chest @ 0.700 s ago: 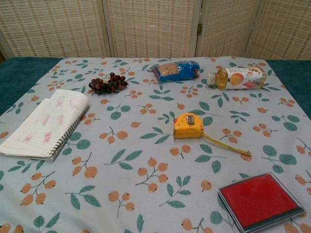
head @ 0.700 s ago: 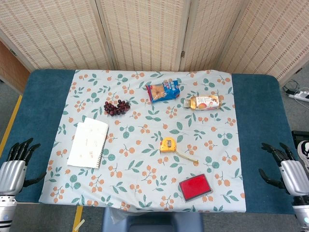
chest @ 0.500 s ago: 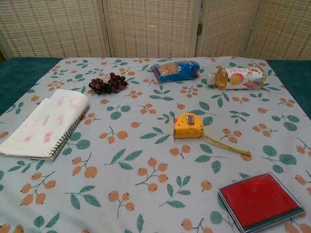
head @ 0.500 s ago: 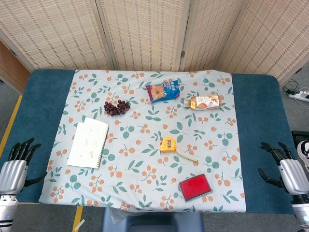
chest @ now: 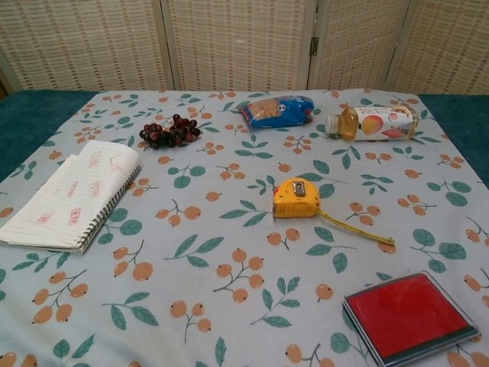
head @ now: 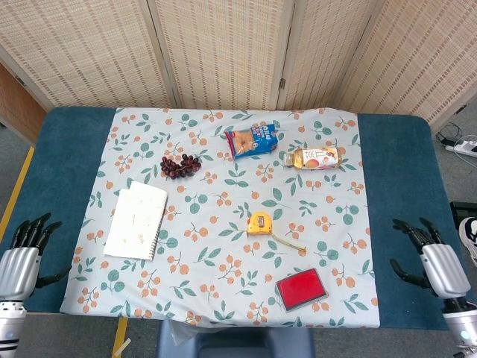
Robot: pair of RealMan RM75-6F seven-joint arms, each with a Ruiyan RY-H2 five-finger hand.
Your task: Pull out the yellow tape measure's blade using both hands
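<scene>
I see the yellow tape measure (head: pixel 258 222) mid-cloth, blade (head: pixel 289 242) trailing toward 4 o'clock, while my left hand (head: pixel 22 259) and right hand (head: pixel 432 259) sit apparently empty, fingers spread

yellow tape measure (chest: pixel 296 197); red ink pad (chest: pixel 409 316)
</scene>
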